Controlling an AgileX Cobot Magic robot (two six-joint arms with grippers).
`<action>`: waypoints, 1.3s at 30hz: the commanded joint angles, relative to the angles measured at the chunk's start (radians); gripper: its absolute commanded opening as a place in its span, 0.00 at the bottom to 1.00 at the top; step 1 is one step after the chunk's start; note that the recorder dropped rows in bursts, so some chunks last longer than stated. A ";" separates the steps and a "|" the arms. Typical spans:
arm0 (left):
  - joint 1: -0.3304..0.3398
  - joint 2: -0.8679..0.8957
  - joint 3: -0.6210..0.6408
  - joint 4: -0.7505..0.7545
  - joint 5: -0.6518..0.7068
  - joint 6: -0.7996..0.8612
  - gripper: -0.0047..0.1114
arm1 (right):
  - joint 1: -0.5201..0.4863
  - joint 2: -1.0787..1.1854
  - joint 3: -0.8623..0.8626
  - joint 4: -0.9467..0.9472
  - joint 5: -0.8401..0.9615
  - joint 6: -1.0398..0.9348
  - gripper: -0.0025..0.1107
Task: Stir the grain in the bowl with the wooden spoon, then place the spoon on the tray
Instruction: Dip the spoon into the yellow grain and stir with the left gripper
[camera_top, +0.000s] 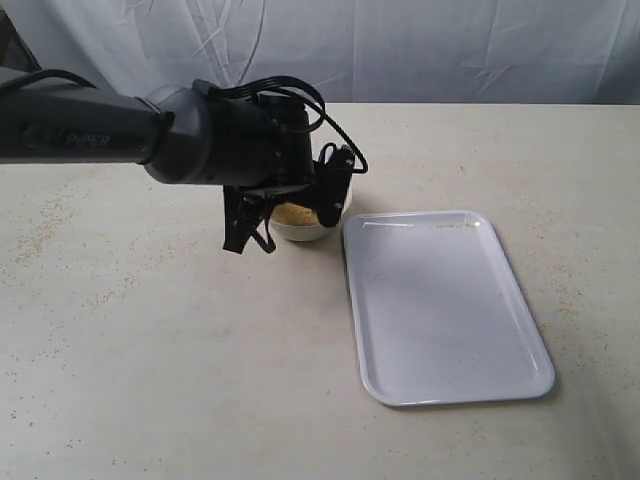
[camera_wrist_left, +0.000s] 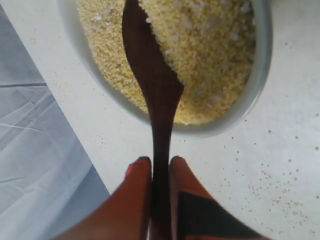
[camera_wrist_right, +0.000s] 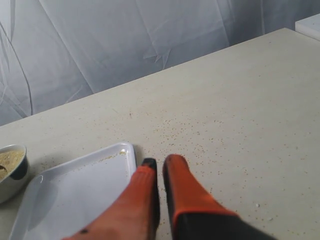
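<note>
Stirring looks under way in the exterior view: the left pincer (camera_top: 330, 200) hangs over the bowl (camera_top: 300, 230); placing on the tray (camera_top: 440, 310), off to its side, is not yet done. Left wrist view: that pincer clamps the wooden spoon (camera_wrist_left: 152, 75) by its handle. The spoon's long axis runs straight ahead of the pincer, head buried in the grain (camera_wrist_left: 210, 50). Right wrist view: the right pincer (camera_wrist_right: 159, 167), nearly closed and empty, is held well above the table, away from the tray.

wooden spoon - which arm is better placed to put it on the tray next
Left. The left jaws grip the wooden spoon by the handle, head in the grain. The right jaws hold nothing, up in the air away from the tray.
</note>
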 joint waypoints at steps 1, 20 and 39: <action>-0.006 -0.051 -0.005 0.024 0.015 -0.008 0.04 | -0.005 -0.006 -0.001 -0.002 -0.009 -0.003 0.10; 0.052 0.014 -0.034 0.095 -0.073 -0.029 0.04 | -0.005 -0.006 -0.001 -0.002 -0.009 -0.003 0.10; 0.001 0.031 -0.051 -0.019 0.022 0.092 0.04 | -0.005 -0.006 -0.001 -0.002 -0.009 -0.003 0.10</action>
